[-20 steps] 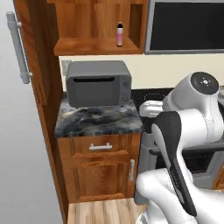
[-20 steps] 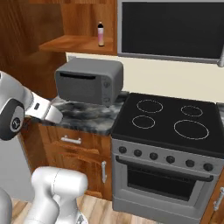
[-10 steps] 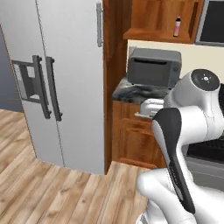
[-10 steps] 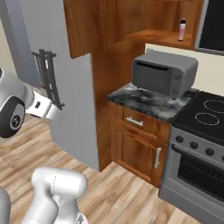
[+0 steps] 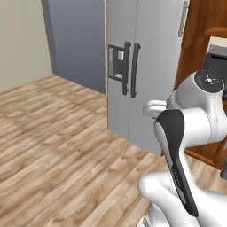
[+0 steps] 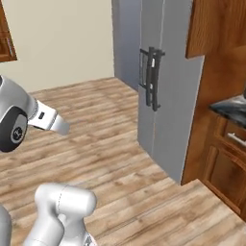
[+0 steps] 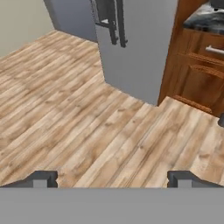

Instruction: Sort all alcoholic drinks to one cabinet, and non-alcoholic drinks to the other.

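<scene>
The tall reddish-brown cabinet (image 5: 201, 31) stands at the upper right of the left base view, next to the fridge with its grey bar handle (image 5: 182, 18). It also sits at the top right of the right base view as the cabinet (image 6: 218, 26). The drinks are out of view. In the hand view my gripper (image 7: 113, 179) is open, its two dark fingertips (image 7: 41, 178) far apart above bare wooden floor with nothing between them. The cabinet's side panel (image 7: 169, 52) rises well beyond the fingers.
A grey steel fridge (image 5: 148, 66) (image 6: 168, 96) (image 7: 135, 52) with dark handles stands left of the cabinet. A dark marble counter (image 6: 231, 104) over wooden drawers (image 7: 202, 65) lies to the right. Wooden floor (image 5: 57, 146) spreads wide to the left.
The whole picture has swept leftward as the base turned: stove, counter and grey oven slid off to the right, and fridge and floor came in. The gripper stays open.
</scene>
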Robot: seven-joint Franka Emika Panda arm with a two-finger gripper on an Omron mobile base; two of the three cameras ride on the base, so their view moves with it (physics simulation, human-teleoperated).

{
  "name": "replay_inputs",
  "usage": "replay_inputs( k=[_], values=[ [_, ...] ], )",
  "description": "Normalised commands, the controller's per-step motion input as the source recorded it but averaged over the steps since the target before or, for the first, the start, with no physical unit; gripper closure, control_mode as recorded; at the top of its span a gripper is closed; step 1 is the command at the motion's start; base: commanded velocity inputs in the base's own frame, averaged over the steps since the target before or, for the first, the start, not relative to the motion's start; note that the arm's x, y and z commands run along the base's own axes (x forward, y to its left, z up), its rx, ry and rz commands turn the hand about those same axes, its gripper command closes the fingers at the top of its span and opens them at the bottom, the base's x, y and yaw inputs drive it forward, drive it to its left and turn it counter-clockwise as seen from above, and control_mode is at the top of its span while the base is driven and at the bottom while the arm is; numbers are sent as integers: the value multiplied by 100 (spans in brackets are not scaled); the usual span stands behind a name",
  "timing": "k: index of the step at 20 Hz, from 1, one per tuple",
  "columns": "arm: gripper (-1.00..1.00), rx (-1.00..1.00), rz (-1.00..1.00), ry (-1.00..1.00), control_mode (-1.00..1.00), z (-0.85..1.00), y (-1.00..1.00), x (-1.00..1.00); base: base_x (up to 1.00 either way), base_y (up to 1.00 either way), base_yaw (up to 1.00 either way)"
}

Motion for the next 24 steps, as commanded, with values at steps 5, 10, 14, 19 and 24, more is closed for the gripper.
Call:
replay_inputs(
  k=[5,10,14,19,24],
  values=[
    [-100,0,0,0,100,0,0,0,-12,43,73],
    [-100,0,0,0,100,0,0,0,52,8,72],
    [-100,0,0,0,100,0,0,0,100,-20,44],
    [-100,0,0,0,100,0,0,0,100,-49,27],
    [-100,0,0,0,100,0,0,0,100,-56,22]
  ],
)
